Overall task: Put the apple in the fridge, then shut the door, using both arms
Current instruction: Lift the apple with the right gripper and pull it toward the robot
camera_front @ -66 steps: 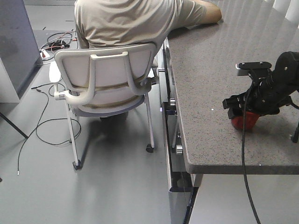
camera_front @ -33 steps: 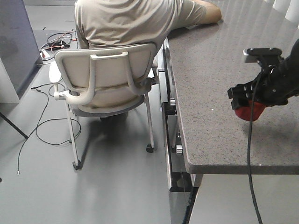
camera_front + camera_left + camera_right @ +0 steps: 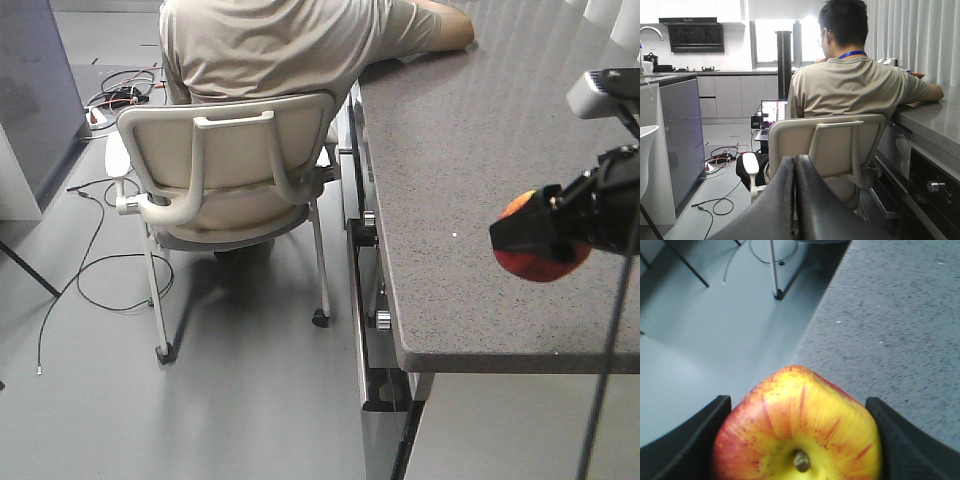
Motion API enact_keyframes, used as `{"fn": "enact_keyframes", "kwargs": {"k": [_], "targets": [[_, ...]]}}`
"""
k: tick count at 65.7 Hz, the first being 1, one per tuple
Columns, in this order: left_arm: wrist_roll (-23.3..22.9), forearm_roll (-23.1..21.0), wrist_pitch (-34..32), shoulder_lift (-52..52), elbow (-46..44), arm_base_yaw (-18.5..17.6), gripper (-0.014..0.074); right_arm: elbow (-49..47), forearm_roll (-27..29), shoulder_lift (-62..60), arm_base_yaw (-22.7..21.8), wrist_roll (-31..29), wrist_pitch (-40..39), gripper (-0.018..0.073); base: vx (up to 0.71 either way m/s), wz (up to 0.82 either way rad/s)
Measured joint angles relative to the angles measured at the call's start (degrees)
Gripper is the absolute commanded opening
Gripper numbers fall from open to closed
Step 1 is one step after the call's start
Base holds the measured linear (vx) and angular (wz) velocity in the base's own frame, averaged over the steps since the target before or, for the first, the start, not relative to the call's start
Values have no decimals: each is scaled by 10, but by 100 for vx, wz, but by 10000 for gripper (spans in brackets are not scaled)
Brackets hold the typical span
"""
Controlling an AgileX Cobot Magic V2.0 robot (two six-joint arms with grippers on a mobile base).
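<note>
apple: smooth, roundish red apple with yellow streaks and a stubby brown stem [image 3: 799, 425], hanging in the air just over the bench edge
right jaws: matte black and curved, clamped tight on both sides of the apple
left jaws: glossy black, pressed together with nothing in them
bench: dark grey speckled stone bench [image 3: 450, 150], flat top, squared lip
chair: pale moulded-plastic chair [image 3: 240, 160], rounded back, skinny metal legs on castors
writing: glowing laptop screen [image 3: 774, 112], way too small to read
</note>
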Motion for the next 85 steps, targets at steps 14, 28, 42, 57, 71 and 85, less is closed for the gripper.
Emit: {"fn": "enact_keyframes", "kwargs": {"k": [14, 28, 42, 57, 71, 85], "targets": [[0, 0, 0, 0, 0, 0, -6, 63, 34, -100, 0, -16, 41, 90, 0, 0], [0, 0, 0, 0, 0, 0, -6, 150, 38, -198, 0, -18, 63, 90, 0, 0], [0, 0, 0, 0, 0, 0, -6, 222, 44, -291, 11, -22, 88, 90, 0, 0], [0, 0, 0, 0, 0, 0, -6, 256, 46, -343, 57, -26, 98, 90, 0, 0], [0, 0, 0, 0, 0, 0, -6, 256, 47, -349, 57, -27, 99, 90, 0, 0], [0, 0, 0, 0, 0, 0, -6, 256, 47, -349, 57, -27, 99, 90, 0, 0]]}}
